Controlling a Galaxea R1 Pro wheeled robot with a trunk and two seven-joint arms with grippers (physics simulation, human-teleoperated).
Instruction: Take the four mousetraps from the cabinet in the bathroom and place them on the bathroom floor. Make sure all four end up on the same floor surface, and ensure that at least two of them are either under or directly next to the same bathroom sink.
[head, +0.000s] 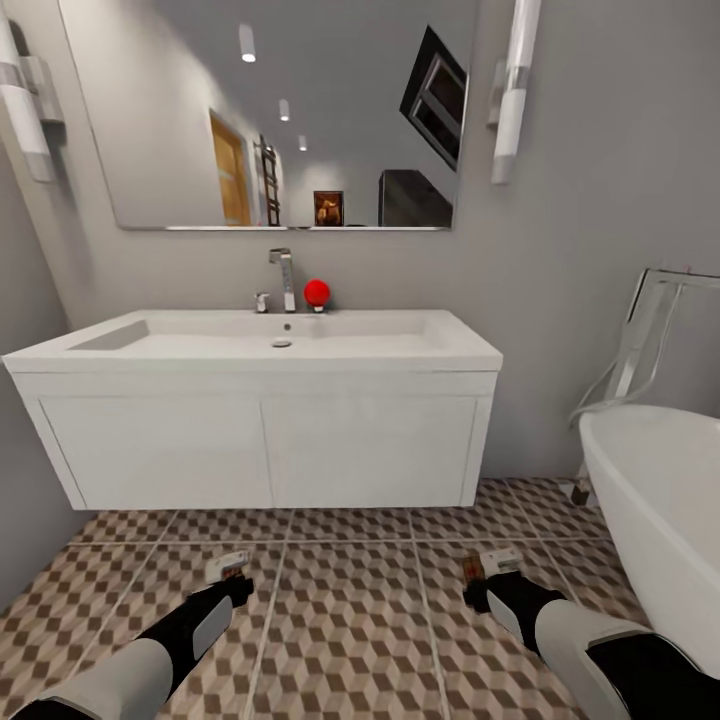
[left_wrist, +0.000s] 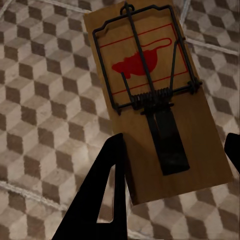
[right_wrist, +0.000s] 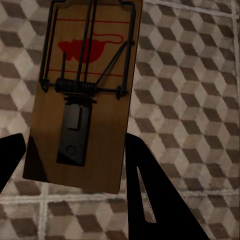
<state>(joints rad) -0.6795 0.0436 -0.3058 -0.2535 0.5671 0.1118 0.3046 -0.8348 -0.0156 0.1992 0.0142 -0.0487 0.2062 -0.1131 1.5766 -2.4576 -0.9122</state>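
Left gripper (head: 232, 572) and right gripper (head: 487, 575), black-fingered, each closed on the rear end of one flat brown wooden mousetrap with dark wire spring (left-held (left_wrist: 155, 95), right-held (right_wrist: 87, 95)), long axis running forward past the fingertips. Both hover low over the cube-patterned brown and cream tiled floor (head: 350, 610); wide white wall-hung sink (head: 260, 345) lies straight ahead, left arm slightly nearer its middle

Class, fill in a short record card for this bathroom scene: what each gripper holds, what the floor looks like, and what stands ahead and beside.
left gripper: shut on a mousetrap
right gripper: shut on a second mousetrap
floor: cube-patterned tiles, brown, tan and cream
ahead: white sink on a wall-hung vanity, chrome tap, red ball beside it
right side: white bathtub
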